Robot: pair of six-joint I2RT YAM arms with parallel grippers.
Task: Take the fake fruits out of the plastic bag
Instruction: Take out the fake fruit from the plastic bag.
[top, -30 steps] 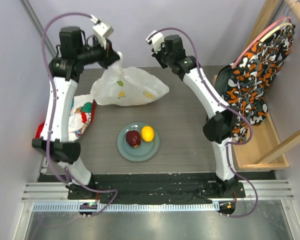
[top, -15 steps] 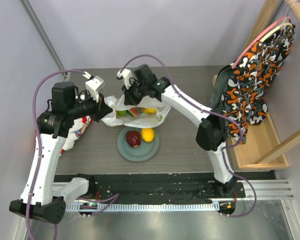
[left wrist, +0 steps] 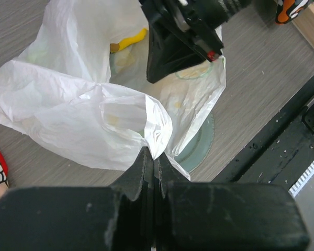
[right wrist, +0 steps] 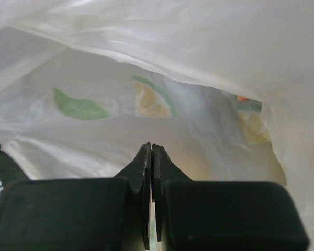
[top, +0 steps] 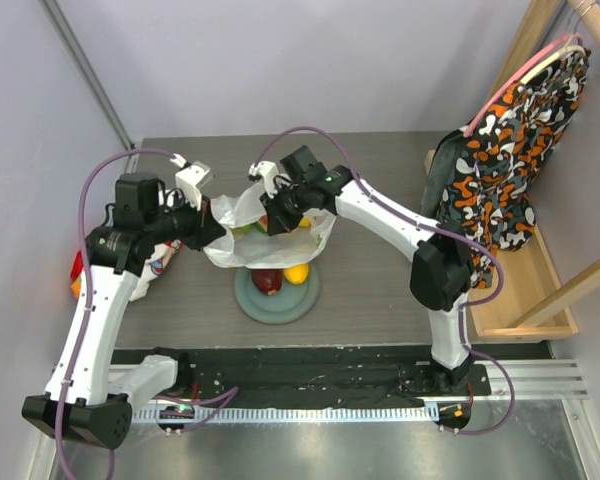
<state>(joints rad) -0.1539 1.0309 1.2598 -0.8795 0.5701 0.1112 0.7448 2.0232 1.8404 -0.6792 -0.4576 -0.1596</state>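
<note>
1. A grey wood-grain table (top: 380,290) fills the scene, and a teal plate (top: 270,311) sits near its front edge.
2. On the plate, a dark red apple (top: 267,283) and a yellow fruit (top: 296,273) lie touching. Both are already out.
3. The plastic bag (left wrist: 83,120) hangs over the plate's far rim with its mouth up. A yellow piece (left wrist: 128,41) lies inside it. Green and red shapes show in the bag's open mouth in the overhead view.
4. Beyond the plate and to its left, the left gripper (left wrist: 153,157) is clenched on a bunched fold of the bag's rim.
5. Above the plate's far side, the right gripper (right wrist: 150,151) is poked into the bag's mouth with its fingers pressed together. Whether film is caught between them cannot be told.
6. The film looks thin, limp and slippery and will likely sag shut, so it is best held by its rim. The fruits seem light, hard and glossy, so each should be pinched across its middle.
</note>
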